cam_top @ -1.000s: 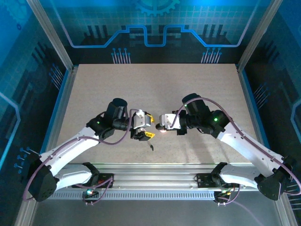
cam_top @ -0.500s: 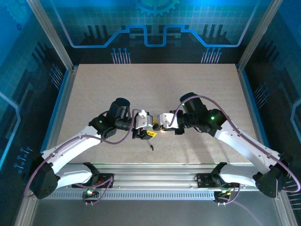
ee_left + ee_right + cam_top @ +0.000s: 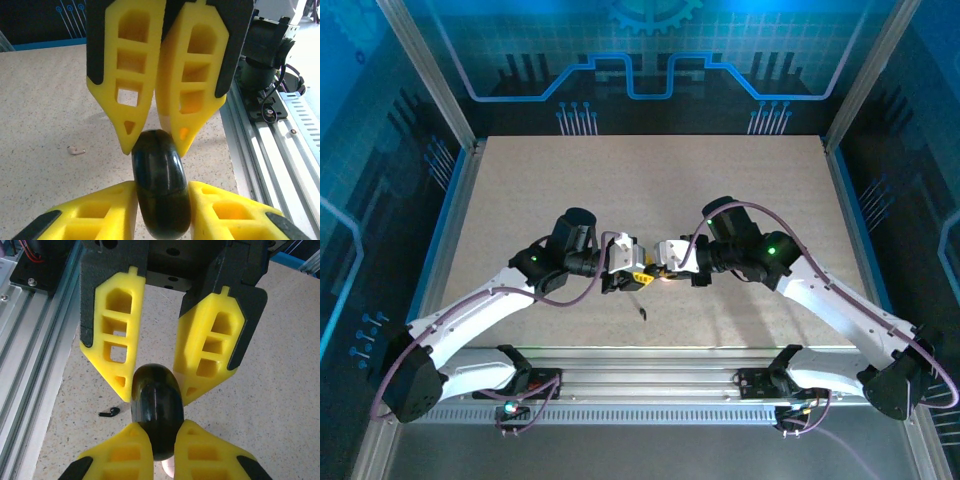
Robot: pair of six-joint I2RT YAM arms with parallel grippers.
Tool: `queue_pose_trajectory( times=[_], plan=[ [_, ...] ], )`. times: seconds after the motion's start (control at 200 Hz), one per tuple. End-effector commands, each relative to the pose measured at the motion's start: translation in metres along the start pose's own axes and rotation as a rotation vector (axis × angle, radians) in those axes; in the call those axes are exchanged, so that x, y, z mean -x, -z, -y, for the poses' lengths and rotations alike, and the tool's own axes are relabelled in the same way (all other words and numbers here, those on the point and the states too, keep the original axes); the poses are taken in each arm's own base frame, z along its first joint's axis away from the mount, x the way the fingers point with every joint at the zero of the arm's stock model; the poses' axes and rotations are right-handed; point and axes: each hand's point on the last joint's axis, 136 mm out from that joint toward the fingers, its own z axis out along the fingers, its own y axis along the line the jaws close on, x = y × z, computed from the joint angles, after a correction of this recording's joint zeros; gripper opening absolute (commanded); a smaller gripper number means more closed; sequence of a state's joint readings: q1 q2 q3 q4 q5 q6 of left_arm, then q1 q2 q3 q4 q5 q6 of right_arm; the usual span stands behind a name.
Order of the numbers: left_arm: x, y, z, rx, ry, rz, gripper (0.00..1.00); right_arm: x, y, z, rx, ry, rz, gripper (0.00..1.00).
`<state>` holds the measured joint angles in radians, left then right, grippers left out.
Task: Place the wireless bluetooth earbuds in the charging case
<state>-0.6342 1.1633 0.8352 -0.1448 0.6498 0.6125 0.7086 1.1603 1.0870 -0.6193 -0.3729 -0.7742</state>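
Earbuds are both loose on the table (image 3: 40, 100), neither yet seated: the white earbud (image 3: 76, 149) lies on its side well to one side of the grippers, and the black earbud (image 3: 110, 413) lies near the edge by the aluminium rail (image 3: 30, 340), just in front of where the two arms meet. Between the arms hangs a black round disc with a seam around its edge, which is judged to be the charging case (image 3: 160, 192), lifted clear of the table and shut. The left gripper (image 3: 161, 187) has its yellow fingers still part open around one half of the case, and the right gripper (image 3: 160, 427) is closed on the other half from the opposite side, so the four fingertips crowd the same small body. A shared hold would probably serve to pull or twist the two halves apart, since one gripper alone could not open a clamshell this small. With both grippers occupied, the earbuds must wait. Slipping is the likely risk, as the case looks glossy and rounded under the fingertips.
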Motion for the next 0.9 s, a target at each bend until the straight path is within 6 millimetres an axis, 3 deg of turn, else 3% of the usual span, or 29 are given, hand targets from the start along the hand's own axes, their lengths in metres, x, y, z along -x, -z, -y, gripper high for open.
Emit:
queue_pose_trajectory(
  times=[0.0, 0.36, 0.895],
  plan=[
    [0.0082, -0.0002, 0.0079, -0.027, -0.050, 0.038, 0.28, 0.0155, -0.0012, 0.0070, -0.010, 0.011, 0.052, 0.11],
    [0.0038, -0.0032, 0.0062, -0.025, -0.049, 0.028, 0.42, 0.0142, -0.0025, 0.0090, -0.021, 0.009, 0.050, 0.10],
    [0.0021, -0.0050, 0.0063, -0.032, -0.044, 0.024, 0.51, 0.0152, 0.0010, 0.0076, -0.036, 0.008, 0.064, 0.10]
  ],
)
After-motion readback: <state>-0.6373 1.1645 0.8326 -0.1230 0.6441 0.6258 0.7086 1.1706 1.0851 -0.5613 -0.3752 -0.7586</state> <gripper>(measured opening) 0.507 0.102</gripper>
